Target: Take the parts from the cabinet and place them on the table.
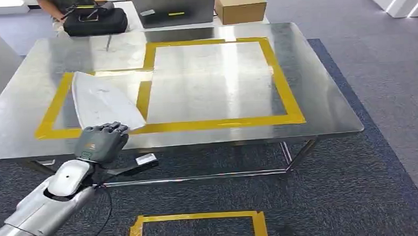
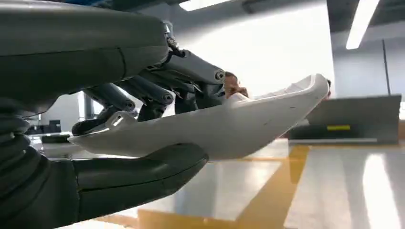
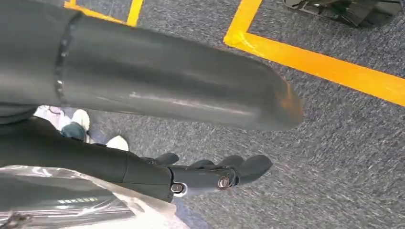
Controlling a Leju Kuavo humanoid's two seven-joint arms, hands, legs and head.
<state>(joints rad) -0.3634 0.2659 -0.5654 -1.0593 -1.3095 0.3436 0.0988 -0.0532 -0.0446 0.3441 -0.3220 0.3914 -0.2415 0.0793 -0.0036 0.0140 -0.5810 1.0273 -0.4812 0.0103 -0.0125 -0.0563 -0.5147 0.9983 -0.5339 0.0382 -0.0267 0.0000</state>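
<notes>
The steel table (image 1: 322,109) bears yellow tape, and the white part (image 1: 101,103) hangs over its near-left corner. The left wrist view shows thumb below and fingers above gripping the part, which the head view shows beyond the left hand (image 1: 100,141). The right hand (image 3: 210,174) hangs over carpet, fingers loosely extended, holding nothing.

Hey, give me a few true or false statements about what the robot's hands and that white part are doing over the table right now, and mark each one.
1. The left hand holds the white part. True.
2. The white part lies flat on the carpet. False: the left wrist view shows it clamped between thumb and fingers, above the metal table.
3. Yellow tape marks rectangles on the table. True.
4. The right hand grips a cardboard box. False: it hangs over the grey carpet, fingers loosely extended, nothing between them; the cardboard box sits beyond the table's far edge.
5. A black bag sits beyond the table's far edge. True.
</notes>
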